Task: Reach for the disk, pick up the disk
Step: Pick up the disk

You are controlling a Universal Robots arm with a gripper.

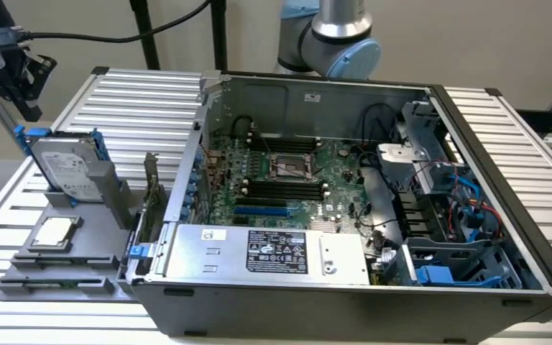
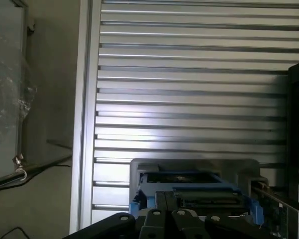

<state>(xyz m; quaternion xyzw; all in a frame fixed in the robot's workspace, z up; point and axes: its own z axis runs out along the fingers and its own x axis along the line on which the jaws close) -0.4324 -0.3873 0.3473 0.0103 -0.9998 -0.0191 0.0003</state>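
The gripper (image 1: 17,90) hangs at the upper edge of the exterior view's left, dark and trailing a black cable; it is clenched, and it holds nothing. Just below it, not touching, stands the disk (image 1: 72,169), tilted on its edge in a grey stand (image 1: 113,198), its white label facing the camera and its blue carrier frame (image 1: 29,135) nearest the tool. In the wrist view the disk (image 2: 189,185) lies straight ahead of the gripper (image 2: 165,211). In front of the stand 1 small square silver chip (image 1: 54,231) rests on a grey tray (image 1: 29,257). All sit on the slatted table (image 1: 132,100). To the exterior view's right lies the open computer case (image 1: 353,316), with its motherboard (image 1: 290,172) and a silver box (image 1: 276,251) bearing a black label. The arm (image 1: 338,36) rises behind the case.
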